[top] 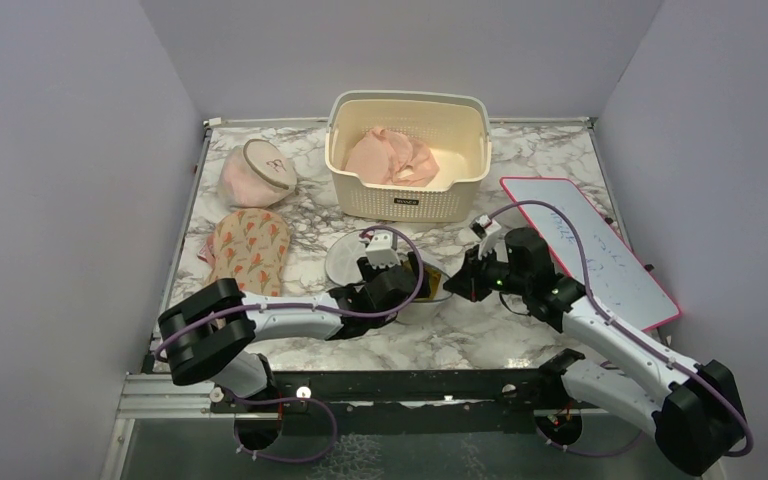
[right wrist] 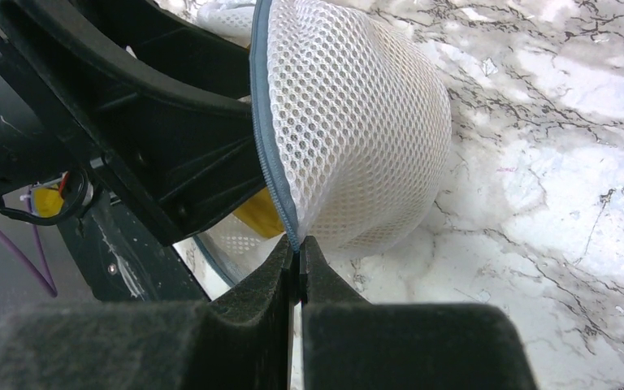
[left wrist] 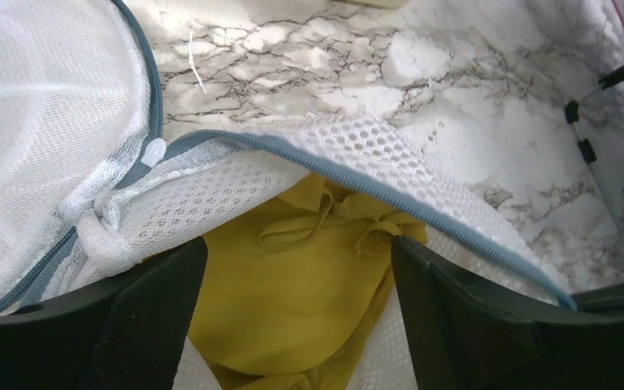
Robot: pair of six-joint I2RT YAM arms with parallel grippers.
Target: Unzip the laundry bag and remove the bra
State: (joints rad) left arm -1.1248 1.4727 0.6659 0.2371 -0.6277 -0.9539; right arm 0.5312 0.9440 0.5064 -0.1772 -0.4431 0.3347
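Nearest to me, in the middle of the marble surface (top: 480, 335), both arms meet at the laundry bag (top: 428, 290). My right claw (right wrist: 296, 258) has its fingers pressed together on the bag's grey zip rim (right wrist: 266, 154), pinching the edge right at the tips, with the white mesh wall bulging away beyond it. My left claw (left wrist: 292, 325) is spread apart, one black finger on each side of the bag's mouth, closing on nothing that I can see. The bag lies unzipped: its round mesh lid (left wrist: 41, 122) is folded back to the left, and the yellow bra (left wrist: 292, 284) sits inside the opening, its thin straps showing just under the rim. Further out on the left lies a floral patterned cloth (top: 250, 248); on the right, a pink-framed whiteboard (top: 590, 245) rests at an angle. At the far side stands a cream perforated basket (top: 408, 195) holding pink garments (top: 392, 158), and left of it a pinkish round bag (top: 257, 172).
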